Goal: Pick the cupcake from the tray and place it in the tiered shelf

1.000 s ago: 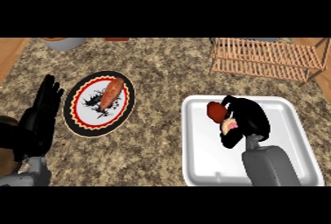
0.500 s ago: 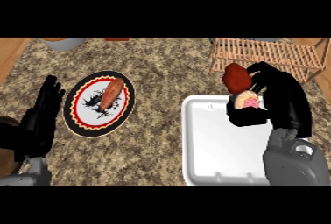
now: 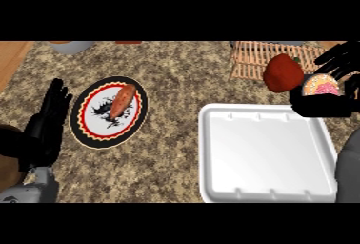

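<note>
My right hand is at the right edge, above the far right corner of the white tray, fingers curled round the cupcake. Beside a separate dark red object, the cupcake shows a pink, speckled face. It hangs just in front of the wooden slatted tiered shelf at the back right, partly overlapping it in the view. The tray holds nothing. My left hand rests open at the left edge, fingers up.
A round plate with a black and red rim lies left of the tray and carries an orange sweet potato. A grey bowl peeks in at the back left. Wooden floor shows beyond the counter's left edge.
My right hand has lifted the cupcake out of the tray and carried it up and to the right, toward the shelf. The left hand has stayed put.
</note>
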Robot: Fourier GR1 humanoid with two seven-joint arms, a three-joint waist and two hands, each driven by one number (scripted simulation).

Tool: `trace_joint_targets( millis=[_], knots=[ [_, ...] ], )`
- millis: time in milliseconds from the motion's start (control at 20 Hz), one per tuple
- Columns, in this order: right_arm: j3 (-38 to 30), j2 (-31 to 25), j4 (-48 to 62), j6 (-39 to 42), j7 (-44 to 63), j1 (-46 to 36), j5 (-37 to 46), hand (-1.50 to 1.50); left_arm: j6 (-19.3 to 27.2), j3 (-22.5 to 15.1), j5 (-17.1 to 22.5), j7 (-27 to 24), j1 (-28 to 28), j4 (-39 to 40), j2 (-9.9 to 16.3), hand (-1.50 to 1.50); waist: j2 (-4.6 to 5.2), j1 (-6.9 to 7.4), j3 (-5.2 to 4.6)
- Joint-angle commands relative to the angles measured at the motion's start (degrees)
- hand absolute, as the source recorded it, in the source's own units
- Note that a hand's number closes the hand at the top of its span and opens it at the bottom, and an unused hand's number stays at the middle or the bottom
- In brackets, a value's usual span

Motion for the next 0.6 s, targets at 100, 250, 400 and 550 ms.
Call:
trace_joint_targets(
  millis=[100,250,400,550],
  knots=[
    [-6.54,-5.06,11.37,-5.98,-5.95,-3.64,-1.74,1.5,-0.95,-1.17,-0.59,-1.28,1.68,-0.37,-1.39,0.0,0.15,0.39,0.01],
    [-5.63,-4.47,12.31,-9.57,-5.85,-5.06,-1.18,1.5,-0.19,-0.61,-1.64,-2.32,1.24,1.24,-1.84,0.0,0.11,0.29,0.0],
    [-8.03,-7.05,21.55,-13.34,-10.62,-7.72,-2.39,1.5,-0.45,-1.33,-2.13,0.42,1.2,-1.92,-1.55,0.0,0.15,0.51,0.01],
    [-9.91,-8.36,28.63,-19.16,-18.41,-4.86,-2.99,1.5,-0.72,-0.36,-1.4,0.05,0.88,-0.61,-1.59,0.0,0.2,0.47,0.03]
  ],
)
